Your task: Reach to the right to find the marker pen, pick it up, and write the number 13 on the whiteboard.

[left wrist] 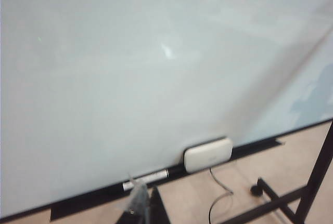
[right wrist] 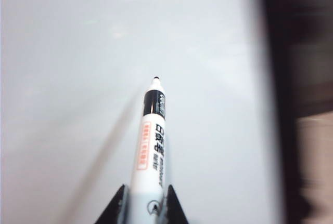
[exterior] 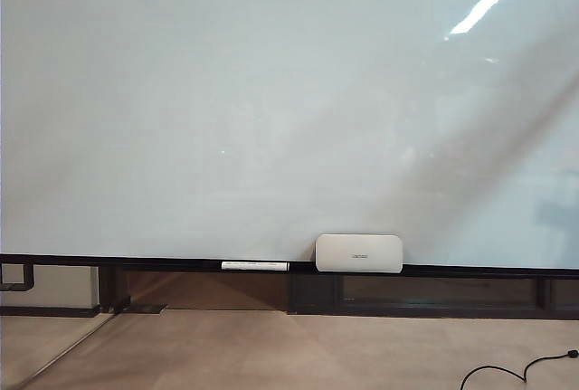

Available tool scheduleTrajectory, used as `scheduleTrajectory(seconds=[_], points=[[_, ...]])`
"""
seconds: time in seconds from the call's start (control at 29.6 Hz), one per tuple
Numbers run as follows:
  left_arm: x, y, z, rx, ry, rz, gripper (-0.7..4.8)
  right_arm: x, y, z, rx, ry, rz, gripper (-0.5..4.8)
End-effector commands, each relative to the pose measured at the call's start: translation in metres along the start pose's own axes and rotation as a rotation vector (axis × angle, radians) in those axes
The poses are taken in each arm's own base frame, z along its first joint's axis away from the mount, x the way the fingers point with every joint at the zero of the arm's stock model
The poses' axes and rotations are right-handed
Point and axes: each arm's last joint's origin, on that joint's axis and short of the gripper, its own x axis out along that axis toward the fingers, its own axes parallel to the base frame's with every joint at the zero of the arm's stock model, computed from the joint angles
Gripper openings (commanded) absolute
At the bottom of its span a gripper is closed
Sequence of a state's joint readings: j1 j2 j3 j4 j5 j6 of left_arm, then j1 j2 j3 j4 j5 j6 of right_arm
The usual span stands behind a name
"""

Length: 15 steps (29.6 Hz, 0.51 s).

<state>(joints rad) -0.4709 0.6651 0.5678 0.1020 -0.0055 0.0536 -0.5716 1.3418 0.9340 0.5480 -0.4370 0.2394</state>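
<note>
Right wrist view shows your right gripper (right wrist: 141,208) clamped on the marker pen (right wrist: 151,141), its long axis pointing toward twelve o'clock, tip seemingly just off the whiteboard (right wrist: 78,52); the left gripper (left wrist: 139,203), well away from the rail, I cannot tell.

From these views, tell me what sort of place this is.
Probably an office or meeting room: a large free-standing whiteboard with a tray rail holding an eraser box, and a bare floor. The right gripper holds a marker pen.
</note>
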Motion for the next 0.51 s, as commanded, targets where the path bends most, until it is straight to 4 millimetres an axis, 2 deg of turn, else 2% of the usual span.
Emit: scheduleTrajectory(seconds=[0.03, 0.2, 0.4, 0.51], points=[[-0.014, 0.002, 0.005, -0.003, -0.016, 0.070, -0.06, -0.001, 0.033, 0.004, 0.025, 0.048, 0.138, -0.02], [-0.032, 0.005, 0.015, -0.007, -0.090, 0.128, -0.06, 0.002, 0.094, 0.002, 0.069, 0.072, 0.341, -0.02], [-0.045, 0.000, 0.022, 0.046, -0.172, -0.023, -0.06, 0.002, 0.166, -0.013, 0.089, 0.105, 0.513, -0.02], [-0.048, 0.000, 0.025, 0.047, -0.190, -0.034, -0.06, 0.000, 0.198, -0.021, 0.072, 0.092, 0.578, -0.02]])
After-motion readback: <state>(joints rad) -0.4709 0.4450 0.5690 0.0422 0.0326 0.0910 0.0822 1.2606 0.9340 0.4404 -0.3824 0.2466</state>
